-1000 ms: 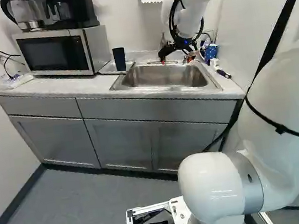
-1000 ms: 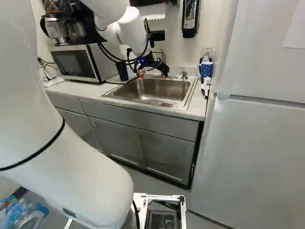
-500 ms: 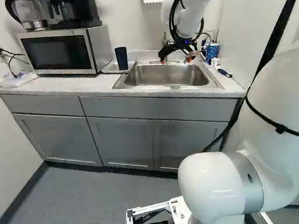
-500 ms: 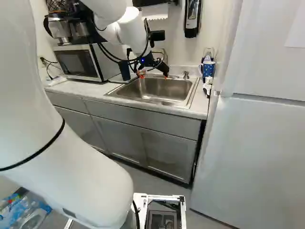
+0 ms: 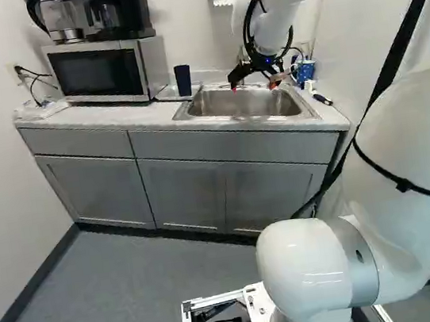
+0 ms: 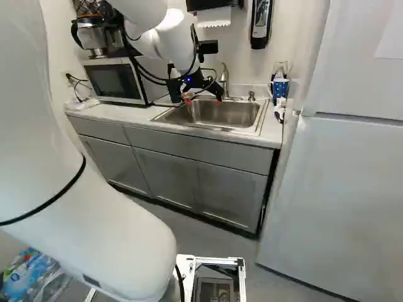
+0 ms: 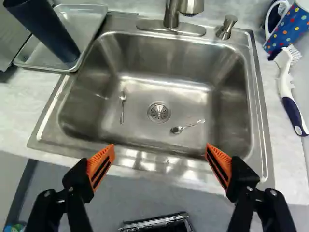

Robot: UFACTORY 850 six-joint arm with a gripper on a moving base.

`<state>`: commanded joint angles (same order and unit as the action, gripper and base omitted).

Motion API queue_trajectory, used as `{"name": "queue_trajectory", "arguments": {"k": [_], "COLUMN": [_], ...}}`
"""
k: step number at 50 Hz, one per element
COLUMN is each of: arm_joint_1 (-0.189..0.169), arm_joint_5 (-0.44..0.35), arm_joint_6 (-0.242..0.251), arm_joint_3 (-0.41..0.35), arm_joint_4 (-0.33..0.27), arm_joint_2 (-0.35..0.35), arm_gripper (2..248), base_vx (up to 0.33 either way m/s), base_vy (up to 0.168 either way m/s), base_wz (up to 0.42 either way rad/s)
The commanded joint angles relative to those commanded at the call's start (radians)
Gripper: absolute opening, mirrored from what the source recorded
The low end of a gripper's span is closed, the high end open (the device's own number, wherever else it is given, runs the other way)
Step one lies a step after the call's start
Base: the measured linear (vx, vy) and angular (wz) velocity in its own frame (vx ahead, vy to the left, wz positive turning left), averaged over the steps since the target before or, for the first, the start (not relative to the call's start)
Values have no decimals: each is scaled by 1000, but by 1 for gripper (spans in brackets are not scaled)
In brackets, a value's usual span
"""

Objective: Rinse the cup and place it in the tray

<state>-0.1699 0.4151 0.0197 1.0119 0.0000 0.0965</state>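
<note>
Ahead, left of the spread end effector (image 6: 203, 101), 1 cup (image 7: 46, 30) stands in the tray (image 7: 91, 20).

my arm (image 5: 404, 134): glossy white, rounded | my joint band (image 5: 356, 260): grey | my cables (image 5: 247, 30): black, looping | my light (image 5: 267, 59): tiny, blue | my gripper (image 5: 254, 86): black, two-fingered, silver screws (image 7: 273, 193) | my pads (image 7: 96, 163): orange, black-slotted

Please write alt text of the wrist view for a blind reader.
An open, empty gripper hangs over a steel sink where two spoons lie by the drain. A dark cup stands in a metal tray on one side; a dotted mug and a brush are on the other.
</note>
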Motion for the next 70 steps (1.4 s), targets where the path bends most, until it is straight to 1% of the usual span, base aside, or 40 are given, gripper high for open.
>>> {"name": "queue_trajectory", "arguments": {"k": [24, 48, 70], "arm_joint_1": [0, 0, 0], "arm_joint_5": [0, 0, 0], "arm_joint_6": [0, 0, 0], "arm_joint_3": [0, 0, 0], "arm_joint_4": [0, 0, 0], "arm_joint_2": [0, 0, 0], "arm_gripper": [247, 247, 247], "base_vx": [-165, -165, -104], "base_vy": [114, 61, 88], "base_wz": [-17, -365, 3]}}
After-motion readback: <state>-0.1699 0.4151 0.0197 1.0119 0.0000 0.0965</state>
